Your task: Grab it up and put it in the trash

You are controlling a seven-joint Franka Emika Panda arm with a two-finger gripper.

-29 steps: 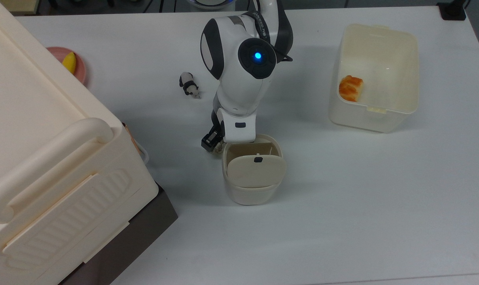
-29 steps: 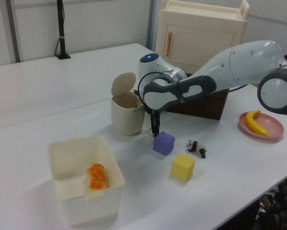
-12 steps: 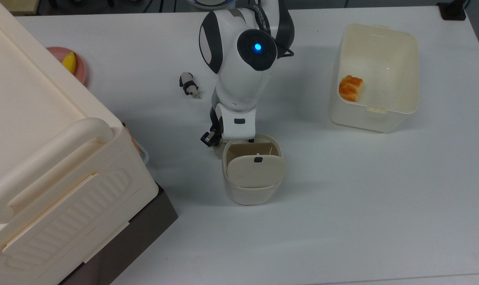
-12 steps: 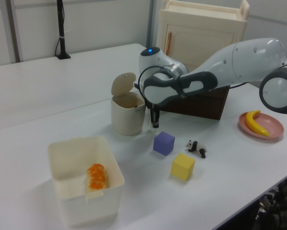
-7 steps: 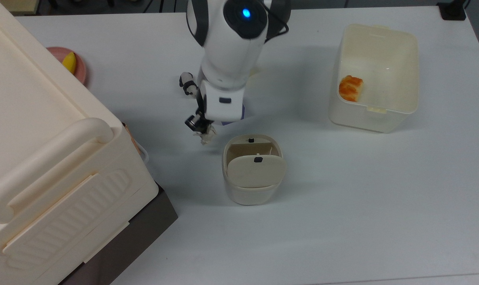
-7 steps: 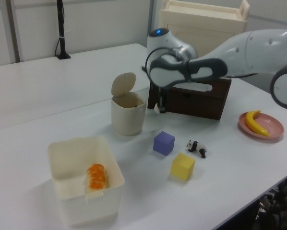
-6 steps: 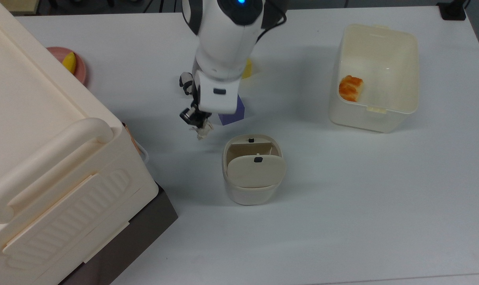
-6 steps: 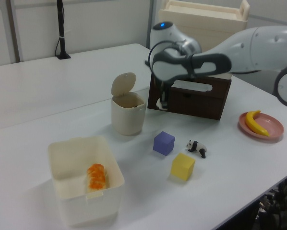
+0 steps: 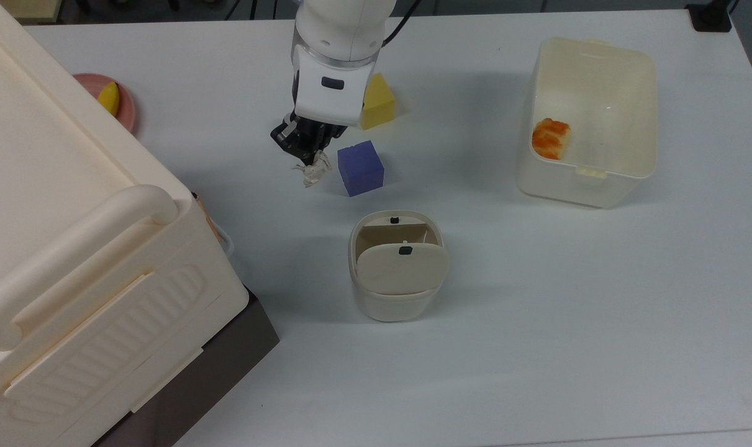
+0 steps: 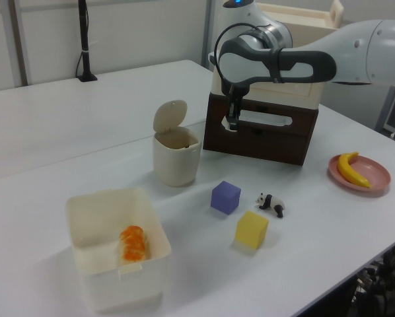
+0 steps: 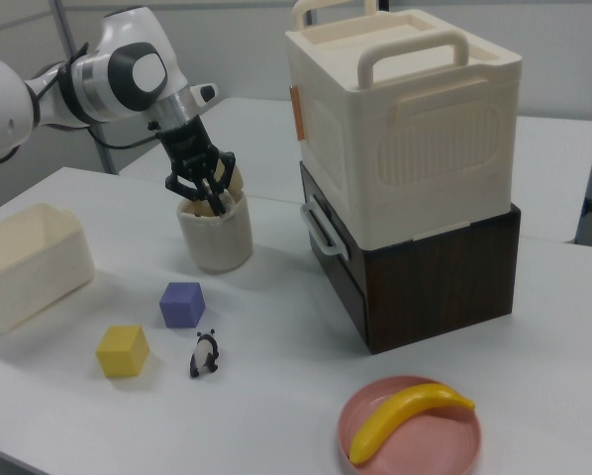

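Now the paper wad point(image 9: 313, 170) hangs (pinched, airborne) from the hand point(image 9: 305, 151).

The paper wad point(image 9: 313, 171) is a small, crumpled off-white scrap with ragged edges. It hangs in the air off the table, pinched at its top between the tips of the gripper point(image 9: 308, 154), its loose end drooping downward. In the top view it sits just left of a purple cube and up and to the left of the bin. The bin point(image 9: 398, 277) is a small cream plastic tub with rounded sides, standing upright on the white table. Its flap lid point(image 10: 169, 115) is tipped up and back, leaving the mouth open, and small black knobs show on the lid and the rim.
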